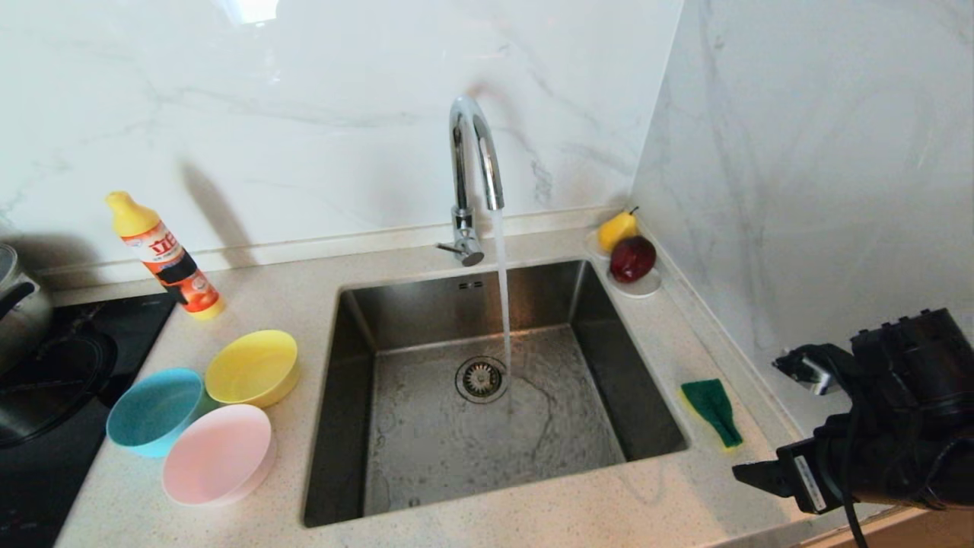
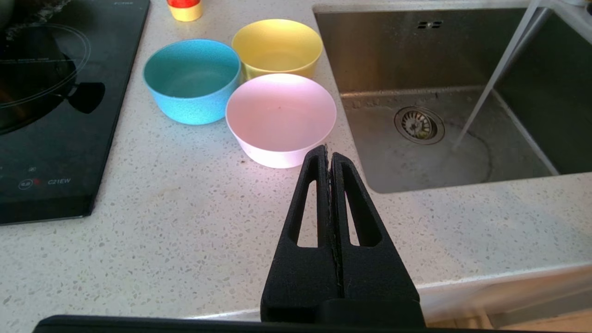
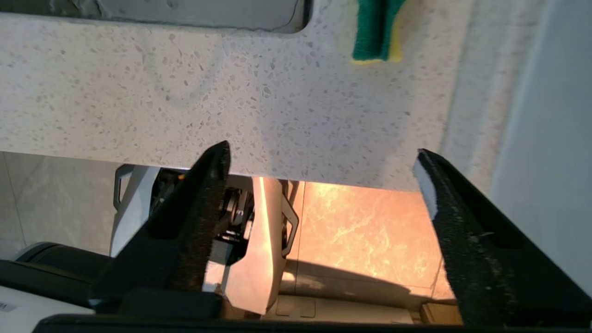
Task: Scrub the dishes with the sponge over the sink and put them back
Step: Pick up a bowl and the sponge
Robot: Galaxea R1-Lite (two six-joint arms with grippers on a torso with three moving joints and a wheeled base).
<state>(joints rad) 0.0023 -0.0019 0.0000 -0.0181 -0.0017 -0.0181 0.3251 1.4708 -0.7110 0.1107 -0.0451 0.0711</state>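
Scene at the sink (image 1: pixel 426 426), a square steel basin set into the speckled bench (image 1: pixel 670 495), with the arched faucet (image 1: pixel 472 167) running a thin stream of water (image 1: pixel 502 297) down beside the round drain strainer (image 1: pixel 481 378). On the bench to the left of the basin sit the three dishes, all upright and empty: the yellow bowl (image 1: pixel 253 367) farthest back, the teal-blue bowl (image 1: pixel 154 411) to its left, and the pale pink bowl (image 1: pixel 219 454) nearest the front; they crowd close together, though whether their rims touch cannot be told. The sponge (image 1: pixel 711 409), dark green face up over yellow foam, lies on the bench just right of the basin, near the side wall. My right gripper (image 3: pixel 321 157) hangs at the front right edge of the bench, short of the sponge and apart from it, its fingers (image 3: pixel 203 212) spread wide and holding nothing. My left gripper (image 2: pixel 329 155) is parked over the front of the bench, pointing toward the pink bowl, its fingers (image 2: pixel 314 208) pressed together and empty. Behind the bowls stands a yellow-capped detergent bottle (image 1: pixel 163 255), clear of the marble wall; a black cooktop (image 1: pixel 46 426) with a steel pot (image 1: pixel 19 304) lies at far left. In the back right corner a white saucer (image 1: pixel 643 285) carries a yellow pear (image 1: pixel 616 228) and a dark red apple (image 1: pixel 631 259).
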